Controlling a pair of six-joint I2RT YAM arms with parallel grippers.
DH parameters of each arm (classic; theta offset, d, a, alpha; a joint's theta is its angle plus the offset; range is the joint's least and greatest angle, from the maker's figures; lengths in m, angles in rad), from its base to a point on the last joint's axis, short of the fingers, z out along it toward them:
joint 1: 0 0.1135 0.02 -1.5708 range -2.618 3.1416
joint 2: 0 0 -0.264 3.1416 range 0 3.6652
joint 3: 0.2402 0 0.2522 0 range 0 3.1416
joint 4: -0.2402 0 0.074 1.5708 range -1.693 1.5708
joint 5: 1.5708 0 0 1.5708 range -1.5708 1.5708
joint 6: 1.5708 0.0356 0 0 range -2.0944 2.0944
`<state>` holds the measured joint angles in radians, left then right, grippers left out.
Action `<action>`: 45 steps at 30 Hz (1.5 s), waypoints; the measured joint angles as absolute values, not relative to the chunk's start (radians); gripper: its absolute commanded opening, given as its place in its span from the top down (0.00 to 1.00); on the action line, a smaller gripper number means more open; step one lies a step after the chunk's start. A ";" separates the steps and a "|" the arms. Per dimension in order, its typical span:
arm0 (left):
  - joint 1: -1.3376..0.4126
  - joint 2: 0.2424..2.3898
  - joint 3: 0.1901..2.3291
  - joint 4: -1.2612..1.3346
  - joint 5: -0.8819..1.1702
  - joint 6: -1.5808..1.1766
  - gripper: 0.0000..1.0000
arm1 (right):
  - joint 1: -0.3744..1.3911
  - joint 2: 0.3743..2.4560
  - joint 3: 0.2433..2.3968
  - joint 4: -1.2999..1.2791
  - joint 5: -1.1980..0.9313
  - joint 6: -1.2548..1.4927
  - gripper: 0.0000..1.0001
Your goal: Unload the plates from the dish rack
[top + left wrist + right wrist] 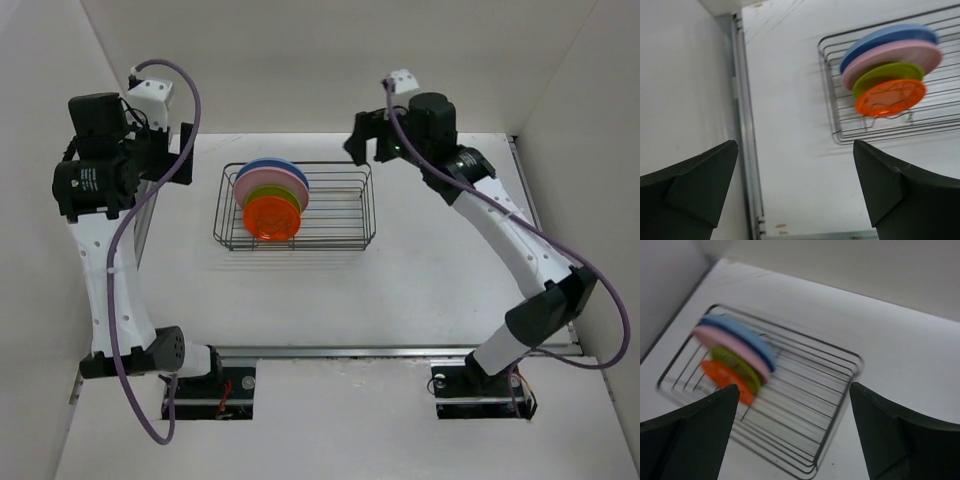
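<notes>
The dark wire dish rack (340, 205) stands on the table at the back middle. Four plates stand on edge in its left half: orange (270, 217) in front, lime green (283, 195), pink (262, 181), blue (272, 164) at the back. My left gripper (186, 152) is open and empty, raised left of the rack. My right gripper (368, 137) is open and empty, raised above the rack's far right corner. The left wrist view shows the rack (840, 122) and the orange plate (891, 97). The right wrist view, blurred, shows the rack (840, 370) and the blue plate (747, 337).
White walls close in the table on the left, back and right. A metal rail (400, 351) runs along the near edge, and another rail (745, 150) along the left wall. The rack's right half holds only bare wire.
</notes>
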<state>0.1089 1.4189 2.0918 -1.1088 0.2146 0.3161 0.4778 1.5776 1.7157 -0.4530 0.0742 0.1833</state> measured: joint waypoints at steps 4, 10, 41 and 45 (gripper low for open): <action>0.110 1.440 2.037 -1.126 0.128 0.391 0.00 | 0.599 1.723 1.911 -0.411 -0.213 0.021 0.27; 0.113 1.569 1.845 -1.080 0.194 0.381 0.08 | 0.696 2.024 2.054 -0.436 -0.362 -0.080 0.56; 0.150 2.027 1.863 -1.012 0.385 0.196 0.97 | 0.790 2.241 2.081 -0.400 -0.131 -0.087 1.00; 0.152 2.027 1.863 -1.013 0.391 0.183 1.00 | 0.794 2.141 2.081 -0.393 -0.032 -0.094 1.00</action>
